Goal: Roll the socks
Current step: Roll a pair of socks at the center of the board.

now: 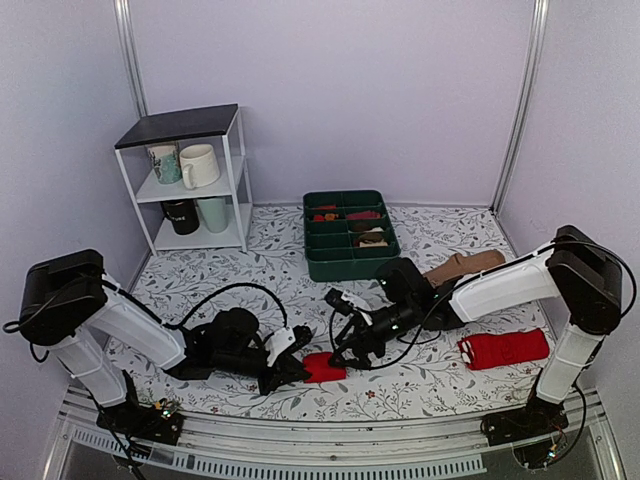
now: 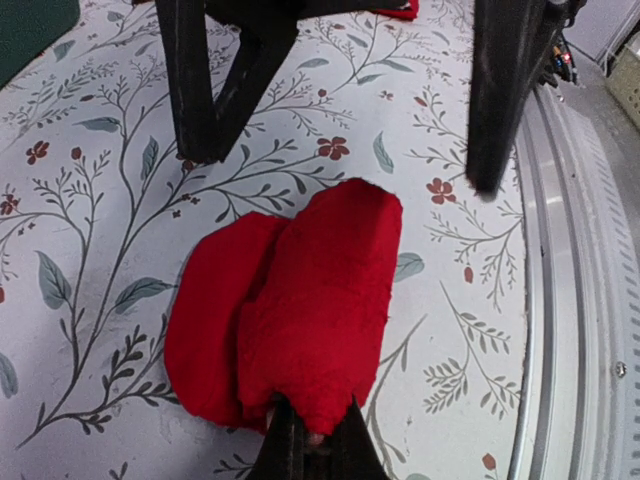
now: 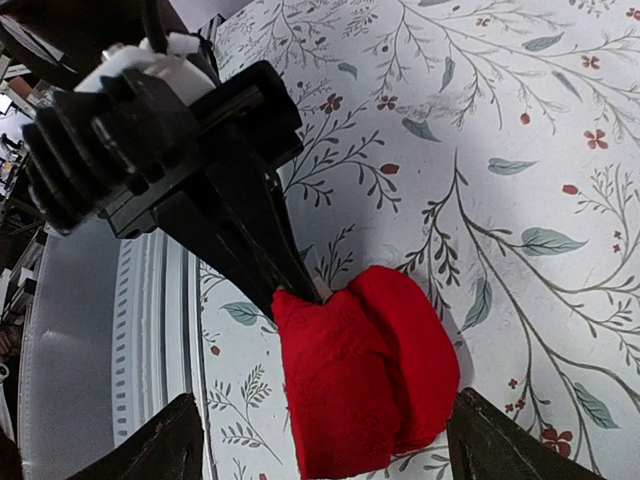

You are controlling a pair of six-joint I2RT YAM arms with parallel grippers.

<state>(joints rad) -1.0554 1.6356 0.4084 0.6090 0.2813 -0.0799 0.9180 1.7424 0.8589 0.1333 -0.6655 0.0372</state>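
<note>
The socks (image 1: 325, 367) lie as a rolled bright red bundle near the table's front edge; their beige end does not show. The bundle fills the left wrist view (image 2: 300, 310) and shows in the right wrist view (image 3: 365, 375). My left gripper (image 1: 298, 369) is shut on the bundle's near edge (image 2: 310, 435), and its black fingers (image 3: 262, 250) meet the fabric. My right gripper (image 1: 345, 350) is open. Its two fingers straddle the bundle without touching it (image 3: 325, 400), and they stand beyond the bundle in the left wrist view (image 2: 340, 165).
An all-red sock pair with white marks (image 1: 503, 348) lies at the right. A brown argyle sock (image 1: 462, 266) lies behind the right arm. A green compartment tray (image 1: 350, 264) stands at the back centre, a white shelf with mugs (image 1: 190, 180) at the back left. The metal rail (image 2: 580, 330) runs close by.
</note>
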